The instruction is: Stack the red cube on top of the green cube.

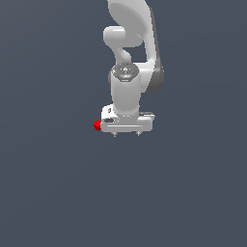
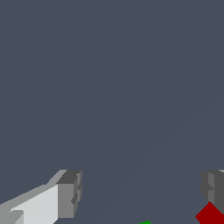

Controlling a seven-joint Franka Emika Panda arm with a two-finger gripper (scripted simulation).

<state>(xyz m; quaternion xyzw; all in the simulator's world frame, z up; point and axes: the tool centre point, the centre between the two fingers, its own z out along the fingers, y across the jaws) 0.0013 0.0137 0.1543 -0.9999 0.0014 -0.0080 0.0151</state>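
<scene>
1. The white Panda arm is hanging over the grey floor with its wrist pointing down, a posture suited to a top-down pick.
2. The gripper is holding its fingers spread wide apart, gripping nothing; the gap is leaving room to straddle a cube.
3. The red cube is sitting outside the gap, just beside one finger, so the gripper is not yet aligned.
4. The green cube is showing only as a sliver between the fingers in the wrist view; it is hidden behind the hand in the exterior view.
</scene>
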